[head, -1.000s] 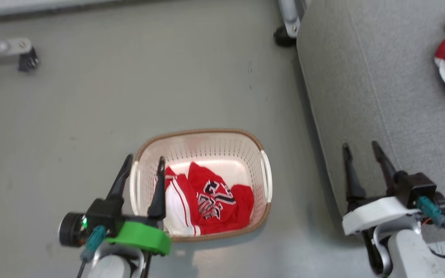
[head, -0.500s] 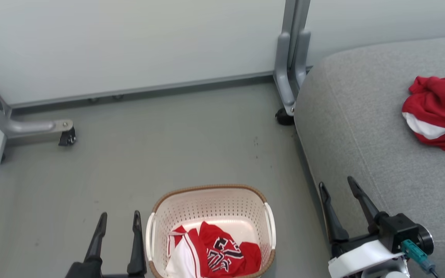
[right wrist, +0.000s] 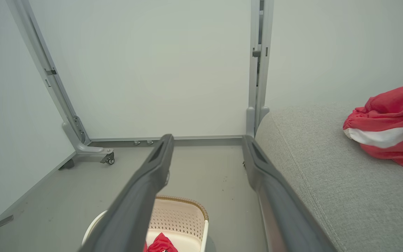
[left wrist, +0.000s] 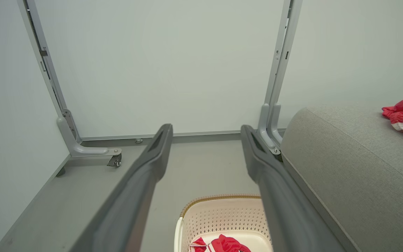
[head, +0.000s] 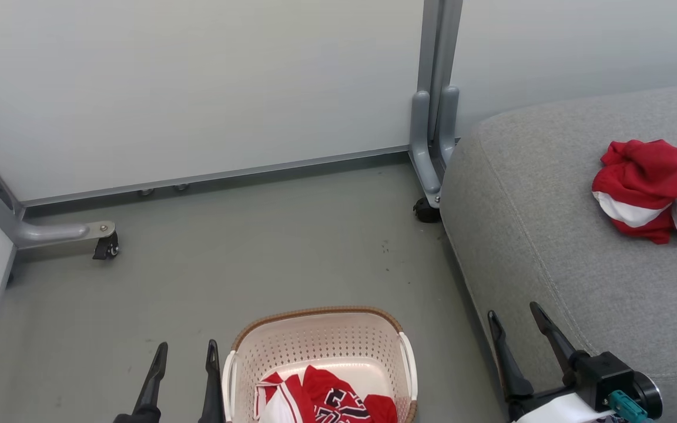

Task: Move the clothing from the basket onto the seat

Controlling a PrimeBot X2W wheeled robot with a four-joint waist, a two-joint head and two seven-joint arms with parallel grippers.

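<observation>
Both pincers stand wide and empty. The basket [head: 321, 309], its long axis crosswise to the fingers, sits just right of the left pincer [head: 187, 346], between the 2 pincers. 1 red jersey [head: 332, 396] lies crumpled inside, lettering up. The other garment [head: 650, 188] lies bunched on the seat [head: 550, 247], well ahead and right of the right pincer [head: 515, 310].

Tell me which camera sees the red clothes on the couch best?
Head view: nearly the whole red bundle, on the couch. Right wrist view cuts its side; left wrist view catches a corner.
</observation>
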